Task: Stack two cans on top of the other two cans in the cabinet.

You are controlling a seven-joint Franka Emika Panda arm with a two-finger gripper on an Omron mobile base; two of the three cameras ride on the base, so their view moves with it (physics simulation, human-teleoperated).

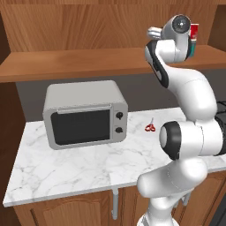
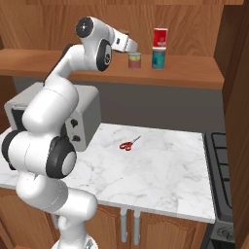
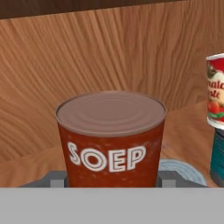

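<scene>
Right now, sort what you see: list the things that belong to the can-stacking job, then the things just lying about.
Belongs to the job:
- gripper, shut on the SOEP can
- bright red can, standing on the teal can
- cabinet shelf

Just lying about:
- microwave
- red scissors
- marble counter

In the left base view the arm's wrist covers most of the bright red can (image 1: 194, 30) and the teal can (image 1: 192, 47) under it. In the hand view the right edge cuts both off, the brown soup can (image 3: 111, 138) hides the pale can beneath, and its base is hidden.
</scene>
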